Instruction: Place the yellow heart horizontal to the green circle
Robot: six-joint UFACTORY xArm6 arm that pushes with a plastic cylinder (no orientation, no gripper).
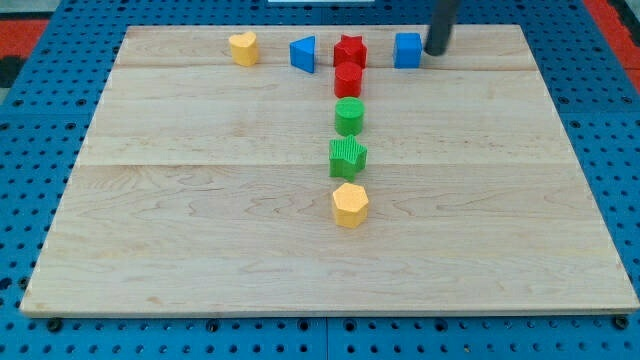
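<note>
The yellow heart (243,47) lies near the board's top edge, left of centre. The green circle (348,116) stands in the middle column, lower than the heart and to its right. My tip (436,52) is at the view's top right, just right of a blue cube (407,49), far from both the heart and the green circle.
A blue triangle (303,53), a red star (350,50) and a red cylinder (347,80) sit between the heart and my tip. A green star (348,157) and a yellow hexagon (350,204) lie below the green circle. All rest on the wooden board (180,230).
</note>
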